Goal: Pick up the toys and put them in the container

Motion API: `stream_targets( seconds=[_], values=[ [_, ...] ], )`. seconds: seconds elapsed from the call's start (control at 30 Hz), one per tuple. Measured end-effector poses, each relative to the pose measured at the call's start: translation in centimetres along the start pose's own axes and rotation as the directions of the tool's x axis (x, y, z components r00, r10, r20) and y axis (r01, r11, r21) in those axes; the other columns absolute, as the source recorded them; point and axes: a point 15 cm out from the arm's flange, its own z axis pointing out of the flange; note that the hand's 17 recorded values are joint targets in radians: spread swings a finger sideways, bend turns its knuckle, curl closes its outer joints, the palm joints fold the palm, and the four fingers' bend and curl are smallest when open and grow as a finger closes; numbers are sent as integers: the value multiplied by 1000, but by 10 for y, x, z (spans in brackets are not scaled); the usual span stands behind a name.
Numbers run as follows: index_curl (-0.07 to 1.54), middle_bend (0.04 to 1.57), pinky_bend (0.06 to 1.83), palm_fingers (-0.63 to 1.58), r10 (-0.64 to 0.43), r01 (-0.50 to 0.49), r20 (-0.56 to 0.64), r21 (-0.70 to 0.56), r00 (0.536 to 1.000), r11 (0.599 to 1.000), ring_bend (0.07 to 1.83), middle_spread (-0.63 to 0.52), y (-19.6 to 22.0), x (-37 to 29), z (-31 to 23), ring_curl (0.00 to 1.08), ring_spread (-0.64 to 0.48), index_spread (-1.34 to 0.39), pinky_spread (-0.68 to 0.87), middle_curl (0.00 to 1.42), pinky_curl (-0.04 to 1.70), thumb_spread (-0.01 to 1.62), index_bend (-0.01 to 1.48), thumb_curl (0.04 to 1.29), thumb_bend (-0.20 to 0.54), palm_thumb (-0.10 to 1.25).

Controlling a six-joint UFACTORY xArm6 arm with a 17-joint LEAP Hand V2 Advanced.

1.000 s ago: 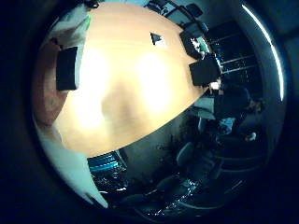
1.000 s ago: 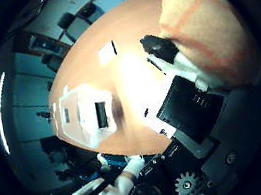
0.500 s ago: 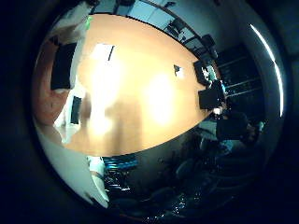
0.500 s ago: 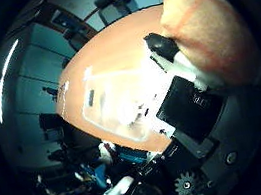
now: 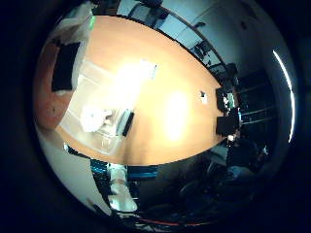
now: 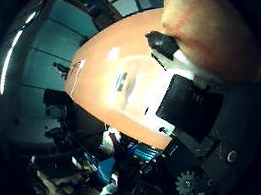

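Softness is my guess for the orange toy [image 6: 209, 38] I have curled into my hand [image 6: 190, 92]: rounded, peach-orange with fainter reddish lines across it, and it bulges against the fingers like something plush or foam, light and unlikely to break. A wrap around its widest part suits it better than a fingertip pinch, since a smooth ball of this kind could squirt out sideways. It fills the corner of the thumb-side view, pressed close to my palm, with a black-tipped finger [image 6: 163, 44] bent across its edge.

Below me lies the table [image 5: 175, 111], a long orange-brown top under bright glare. On it, near one end, sits the container [image 5: 99, 119], a clear, shallow box with pale walls. Something whitish [image 5: 92, 118] rests inside it; I cannot tell what it is. My palm hangs high over the container, well clear of its rim, so the toy is not yet in it.
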Motion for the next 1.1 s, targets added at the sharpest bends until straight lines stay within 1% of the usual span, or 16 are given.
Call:
stream_targets(
  seconds=[0.1,0.33,0.47,0.53,0.6,0.63,0.67,0.7,0.73,0.77,0.8,0.83,0.87,0.97,1.03,1.1],
  values=[
    [1097,1214,1136,1028,-18,18,9,17,1000,1000,1301,-214,-9,-12,3,901,-274,-321,-187,1004,1197,1004,914,719,-16,983],
    [1101,1204,1122,1036,-29,29,27,10,999,1000,1290,-216,-15,-26,12,906,-275,-323,-190,1006,1205,1047,901,712,-12,986],
    [1101,1188,1117,1027,-30,30,31,16,999,999,1273,-217,-15,-27,11,903,-275,-331,-200,1006,1200,1070,884,692,-30,936],
    [1064,1122,1066,1029,-33,32,33,21,999,999,1247,-219,-15,-28,9,853,-267,-338,-227,967,1127,1074,780,658,-41,828],
    [1010,1034,995,940,-35,34,34,19,999,999,1203,-227,-14,-28,9,787,-257,-351,-299,904,1030,1124,587,600,-36,729],
    [966,957,965,751,-39,38,34,12,999,999,1177,-231,-13,-28,10,759,-262,-361,-336,868,995,1158,444,556,-38,676],
    [921,893,949,632,-41,41,34,6,999,999,1171,-239,-11,-28,11,738,-268,-373,-343,839,975,1178,345,527,-37,646],
    [867,818,889,480,-43,43,33,3,998,999,1113,-245,-10,-28,12,704,-268,-407,-303,801,960,1194,302,483,-34,602],
    [819,748,820,324,-45,45,34,0,998,999,1030,-236,-10,-29,13,669,-253,-431,-223,762,948,1199,297,451,-36,564],
    [777,673,784,233,-50,50,34,0,998,999,965,-223,-9,-29,13,630,-228,-452,-151,722,930,1199,287,429,-34,545],
    [735,623,765,223,-56,56,35,0,998,998,917,-204,-9,-29,13,599,-201,-470,-67,687,916,1198,284,402,-35,515],
    [682,555,730,184,-64,64,35,-1,997,998,861,-172,-9,-29,14,559,-148,-486,59,638,889,1192,270,372,-34,482],
    [662,519,726,159,-69,69,35,-1,997,998,833,-156,-9,-29,14,543,-121,-491,107,617,878,1189,263,360,-34,469],
    [552,408,659,150,-75,75,36,-8,997,997,711,-95,-7,-29,14,453,41,-494,343,517,789,1174,217,309,-26,410],
    [511,371,625,168,-76,77,38,-14,996,997,669,-76,-5,-29,13,417,88,-485,423,480,745,1169,198,293,-23,392],
    [479,348,597,193,-78,78,36,-10,996,997,647,-68,-4,-29,10,391,112,-482,467,454,708,1165,187,283,-22,388]
  ],
)
